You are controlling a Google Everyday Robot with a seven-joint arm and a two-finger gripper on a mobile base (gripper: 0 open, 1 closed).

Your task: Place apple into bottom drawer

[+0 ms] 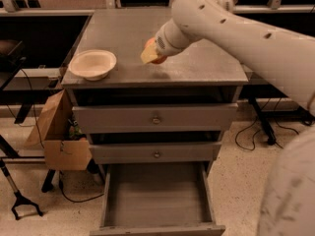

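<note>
The orange-red apple point(156, 58) is between the yellowish fingers of my gripper point(150, 53), just above the middle of the grey cabinet top point(197, 63). Only the apple's upper left and lower edge shows; the fingers cover the rest. The gripper is shut on the apple, and the big white arm reaches in from the right. The bottom drawer point(155, 200) is pulled open at the cabinet's foot, directly below, and its grey tray has nothing in it.
A shallow cream bowl point(92, 63) sits on the left of the cabinet top. The two upper drawers point(155, 118) with brass knobs are closed. A cardboard box point(56, 139) stands on the floor to the left. Cables run along the floor on the right.
</note>
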